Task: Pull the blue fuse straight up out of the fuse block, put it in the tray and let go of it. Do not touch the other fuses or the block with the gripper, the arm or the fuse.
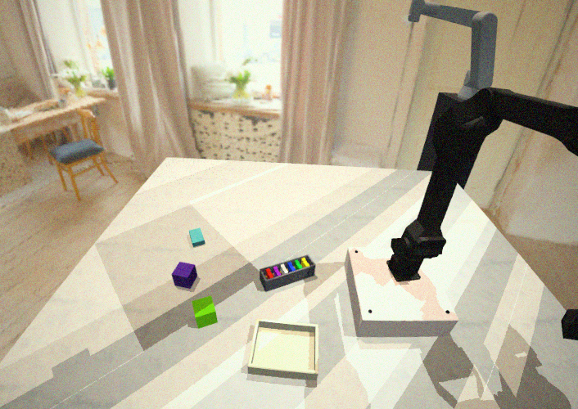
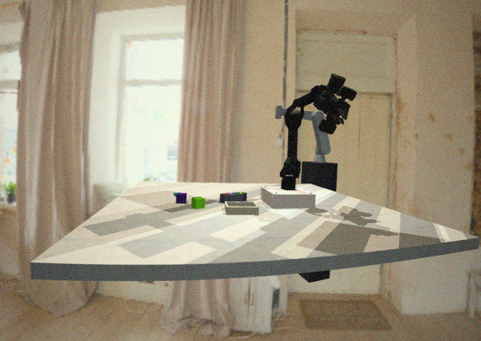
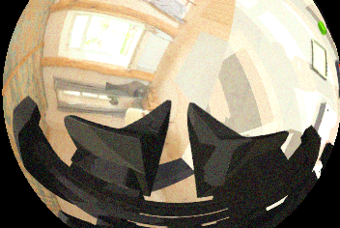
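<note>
The dark fuse block (image 1: 273, 281) (image 2: 232, 197) stands in the middle of the table with a row of coloured fuses upright in it. The blue fuse (image 1: 291, 266) sits in the row between the white and green ones. The cream tray (image 1: 283, 324) (image 2: 241, 209) lies in front of the block, and it also shows small at the right edge of the wrist view (image 3: 312, 57). My gripper (image 2: 327, 127) (image 3: 179, 106) hangs high in the air to the right of the arm's base, far from the block and tray. Its fingers stand slightly apart with nothing between them.
A purple cube (image 1: 184, 274) (image 2: 180, 197), a green cube (image 1: 204, 311) (image 2: 197, 202) (image 3: 322, 28) and a teal block (image 1: 196, 236) lie left of the fuse block. The arm stands on a raised white base plate (image 1: 400, 303) (image 2: 287, 198) right of the tray.
</note>
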Tool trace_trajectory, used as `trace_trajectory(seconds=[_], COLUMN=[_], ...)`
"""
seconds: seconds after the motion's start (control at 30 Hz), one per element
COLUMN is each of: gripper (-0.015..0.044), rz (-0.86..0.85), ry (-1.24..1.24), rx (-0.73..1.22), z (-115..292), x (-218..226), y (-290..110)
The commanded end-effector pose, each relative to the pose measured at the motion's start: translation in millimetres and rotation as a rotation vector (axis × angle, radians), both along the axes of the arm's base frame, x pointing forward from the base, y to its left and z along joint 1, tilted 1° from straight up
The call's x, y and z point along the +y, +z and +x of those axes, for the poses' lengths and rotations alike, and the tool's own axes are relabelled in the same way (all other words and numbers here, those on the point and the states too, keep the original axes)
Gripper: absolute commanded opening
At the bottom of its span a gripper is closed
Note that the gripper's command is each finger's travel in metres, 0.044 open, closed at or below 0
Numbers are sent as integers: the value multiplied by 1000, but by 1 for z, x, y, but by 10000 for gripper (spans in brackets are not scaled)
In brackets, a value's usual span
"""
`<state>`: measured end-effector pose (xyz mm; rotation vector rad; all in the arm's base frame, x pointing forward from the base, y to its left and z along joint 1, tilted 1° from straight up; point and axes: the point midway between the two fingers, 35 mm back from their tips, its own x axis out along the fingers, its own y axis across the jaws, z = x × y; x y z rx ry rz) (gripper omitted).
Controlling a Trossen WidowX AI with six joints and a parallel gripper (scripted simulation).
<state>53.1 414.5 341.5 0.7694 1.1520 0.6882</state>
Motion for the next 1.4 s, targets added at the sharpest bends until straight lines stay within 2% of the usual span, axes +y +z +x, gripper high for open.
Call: trace_trajectory(seconds=[0.0,0.37,0.53,0.7,0.93,1.2,1.37], gripper=[73,73,73,73,73,73,73], rz=[-90,-313,-424,-521,-621,-653,-645], ry=[-134,-469,-601,-730,-900,-1077,-1108], rx=[3,87,161,266,469,776,845], z=[66,207,250,277,282,236,219], x=[-16,-109,-172,-243,-350,-462,-480], y=[-32,-112,-150,-187,-236,-286,-295])
